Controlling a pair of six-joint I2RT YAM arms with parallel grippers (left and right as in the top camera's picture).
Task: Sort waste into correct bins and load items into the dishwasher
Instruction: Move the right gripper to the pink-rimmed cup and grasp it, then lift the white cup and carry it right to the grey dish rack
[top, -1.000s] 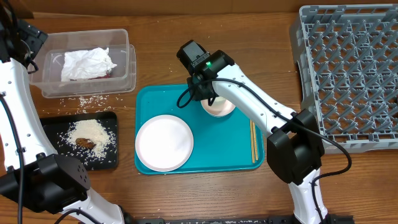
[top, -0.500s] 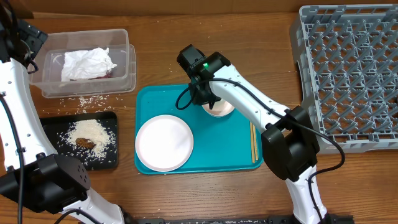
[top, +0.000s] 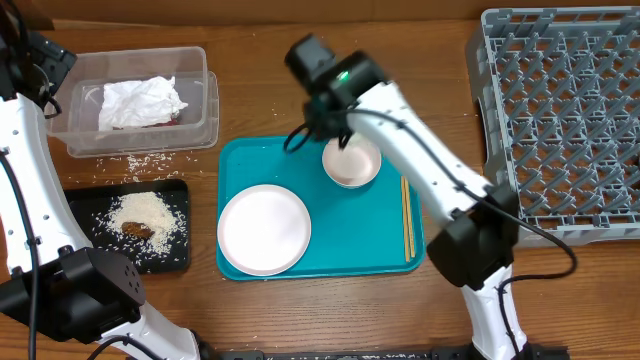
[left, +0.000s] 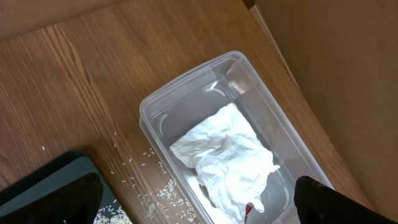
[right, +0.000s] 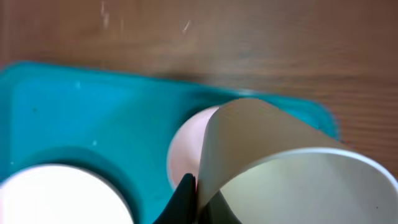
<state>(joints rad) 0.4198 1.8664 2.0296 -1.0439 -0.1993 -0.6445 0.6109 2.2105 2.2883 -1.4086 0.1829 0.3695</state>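
Note:
My right gripper (right: 198, 186) is shut on the rim of a white cup (right: 292, 174), held up above a small white bowl (top: 352, 162) on the teal tray (top: 350, 245). The arm hides the cup from overhead. A round white plate (top: 264, 229) and a pair of chopsticks (top: 407, 225) also lie on that tray. My left gripper (left: 199, 211) hangs open over the clear tub (left: 186, 87), which holds the crumpled napkin (left: 227, 158) and a bit of red wrapper (left: 249, 210). Rice and a brown scrap (top: 138, 231) sit in the black tray (top: 172, 255).
The grey dish rack (top: 565, 110) fills the right side of the table and shows nothing in it. Loose rice grains (top: 130, 162) are scattered on the wood between the tub and the black tray. A brown wall runs behind the tub.
The right gripper closed on the cup's rim and rose with it out of the bowl, towards the tray's back edge. The left arm has not moved.

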